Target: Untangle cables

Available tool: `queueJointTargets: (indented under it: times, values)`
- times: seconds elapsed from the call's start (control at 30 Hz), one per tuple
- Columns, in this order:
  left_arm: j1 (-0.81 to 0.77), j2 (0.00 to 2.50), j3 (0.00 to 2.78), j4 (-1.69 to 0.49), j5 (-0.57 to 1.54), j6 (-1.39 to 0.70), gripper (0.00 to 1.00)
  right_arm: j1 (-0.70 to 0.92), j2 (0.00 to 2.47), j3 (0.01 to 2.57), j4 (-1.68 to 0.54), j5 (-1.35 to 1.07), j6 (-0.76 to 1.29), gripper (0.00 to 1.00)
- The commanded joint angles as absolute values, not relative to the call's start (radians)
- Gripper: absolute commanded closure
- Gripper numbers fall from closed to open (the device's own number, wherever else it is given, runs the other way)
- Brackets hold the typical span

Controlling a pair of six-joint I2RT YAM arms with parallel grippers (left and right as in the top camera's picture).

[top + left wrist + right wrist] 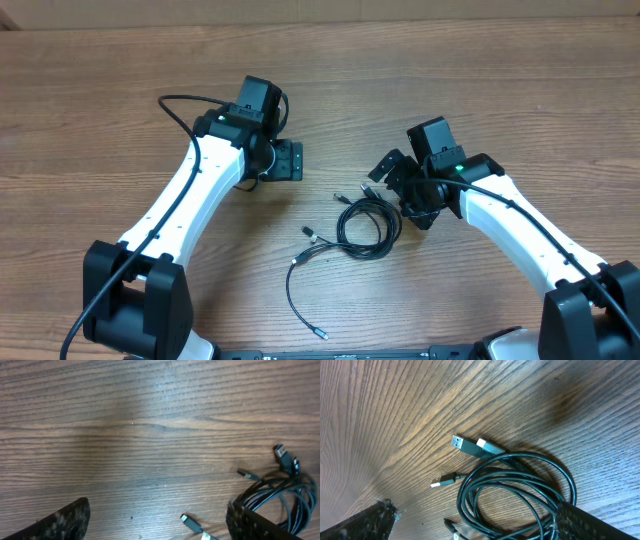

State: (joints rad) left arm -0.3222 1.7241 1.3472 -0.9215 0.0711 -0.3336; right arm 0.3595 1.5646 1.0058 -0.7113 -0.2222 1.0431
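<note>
Centre-right of the overhead view: black cables (365, 228) lie on a wooden table (120, 70), with both grippers open and holding nothing.

Most of the cables form a loose coil; one thin cord (293, 285) curves away below and left of it, ending in a silver-tipped plug (322, 334) near the lower middle; the left gripper (285, 160) sits up and left of the coil, apart from it, its fingers (55, 520) spread wide with bare wood and a cable plug showing between them; the right gripper (402, 190) hangs just beside the coil's right edge, jaws wide; its wrist view shows the coil between its fingers (600, 522), one overlapping the coil's lower right, contact unclear; two USB plugs (462, 443) point toward the upper left, with a smaller plug (442, 481) below them.
</note>
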Motion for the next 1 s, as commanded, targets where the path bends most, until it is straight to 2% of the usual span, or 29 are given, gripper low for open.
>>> queueJointTargets:
  times: [0.0,0.03,0.13,0.27,0.47,0.97]
  values:
    - [-0.345,1.730,1.341,-0.905,0.082,-0.402,0.03,0.353,1.564,1.000,-0.708,-0.226,1.047,0.00]
    - [-0.349,1.730,1.341,-0.899,0.081,-0.413,0.00,0.353,1.564,1.000,-0.708,-0.226,1.047,0.00]
    - [-0.367,1.730,1.341,-0.879,0.078,-0.429,0.05,0.353,1.564,1.000,-0.708,-0.226,1.047,0.00]
    - [-0.389,1.730,1.341,-0.846,0.077,-0.435,0.05,0.353,1.564,1.000,-0.708,-0.226,1.047,0.00]
    - [-0.416,1.730,1.341,-0.819,0.075,-0.435,0.01,0.353,1.564,1.000,-0.708,-0.226,1.047,0.00]
    - [-0.435,1.829,1.333,-0.810,0.083,-0.435,0.00,0.353,1.564,1.000,-0.708,-0.226,1.047,0.00]
